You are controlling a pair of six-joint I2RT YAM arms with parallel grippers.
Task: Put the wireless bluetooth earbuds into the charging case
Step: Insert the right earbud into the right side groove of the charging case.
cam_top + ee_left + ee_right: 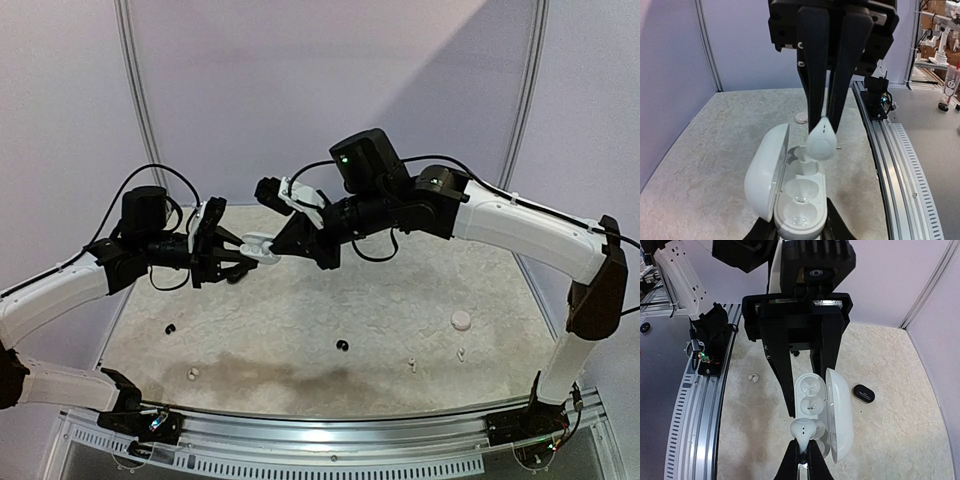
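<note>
My left gripper is shut on the base of a white charging case, held in mid-air with its lid swung open. The wells that show are empty. My right gripper is shut on the stem of a white earbud. The bud's round head hangs over the case at the well farthest from the left gripper; I cannot tell if it touches. In the top view the two grippers meet, left and right, with the case between them.
On the table lie a black bud, a white bud, a black bud, two white buds and a round white case. A black case lies beyond the held lid. The metal rail runs along the near edge.
</note>
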